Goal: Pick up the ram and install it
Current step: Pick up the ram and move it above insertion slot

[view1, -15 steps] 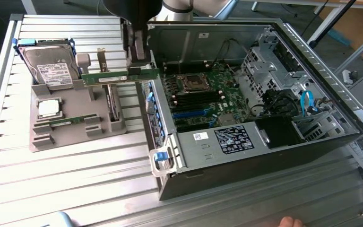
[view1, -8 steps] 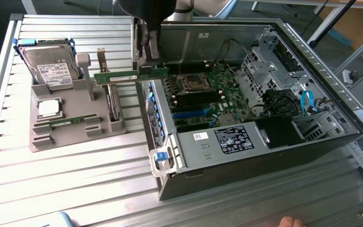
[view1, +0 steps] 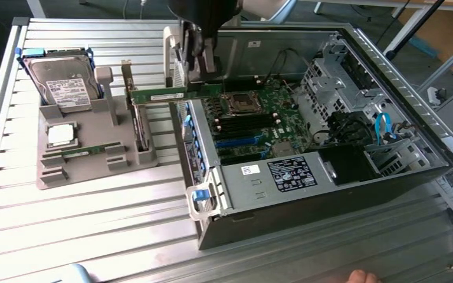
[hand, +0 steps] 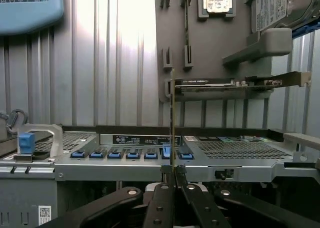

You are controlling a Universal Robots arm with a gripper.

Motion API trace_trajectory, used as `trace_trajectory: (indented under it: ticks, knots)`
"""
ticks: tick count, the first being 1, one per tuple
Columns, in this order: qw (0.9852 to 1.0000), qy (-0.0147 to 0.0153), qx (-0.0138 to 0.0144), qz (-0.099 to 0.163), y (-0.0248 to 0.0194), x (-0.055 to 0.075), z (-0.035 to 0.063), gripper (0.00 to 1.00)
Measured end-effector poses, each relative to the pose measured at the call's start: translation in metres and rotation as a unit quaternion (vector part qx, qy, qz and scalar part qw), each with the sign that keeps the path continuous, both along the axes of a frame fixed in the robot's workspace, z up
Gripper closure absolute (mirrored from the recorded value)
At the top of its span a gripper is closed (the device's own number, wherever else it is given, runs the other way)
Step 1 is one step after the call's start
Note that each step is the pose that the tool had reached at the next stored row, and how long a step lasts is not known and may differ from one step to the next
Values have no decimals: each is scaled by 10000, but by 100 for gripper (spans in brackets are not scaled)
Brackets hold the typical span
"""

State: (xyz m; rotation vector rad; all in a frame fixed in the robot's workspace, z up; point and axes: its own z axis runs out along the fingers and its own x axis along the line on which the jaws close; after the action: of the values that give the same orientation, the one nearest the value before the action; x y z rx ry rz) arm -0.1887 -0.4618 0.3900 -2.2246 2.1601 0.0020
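Nearest the exterior camera, a person's fingertip [view1: 360,276] pokes in at about 5 o'clock. Just past it, the open PC case [view1: 313,200] lies on its side on the slatted tabletop [view1: 92,230], motherboard [view1: 262,121] showing. The pincer [view1: 191,79] is clamped on the ram [view1: 163,95] — the stick hangs level in the air over the case's rim, at 9 o'clock from the CPU socket [view1: 242,101], not in any slot yet. The wrist view shows the ram [hand: 172,123] edge-on, a thin line. Further off at 9 o'clock sits the grey holder [view1: 92,171] with the expansion card [view1: 138,127] upright, the processor chip [view1: 61,134] lying flat, and — at 10 o'clock — the hard drive [view1: 65,85].
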Motion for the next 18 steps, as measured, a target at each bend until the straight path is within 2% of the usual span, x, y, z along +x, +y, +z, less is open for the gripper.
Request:
trace_trajectory:
  ticks: [18]
  knots:
    - [10000, 0, 0, 0, -2, 453, -1, 88]
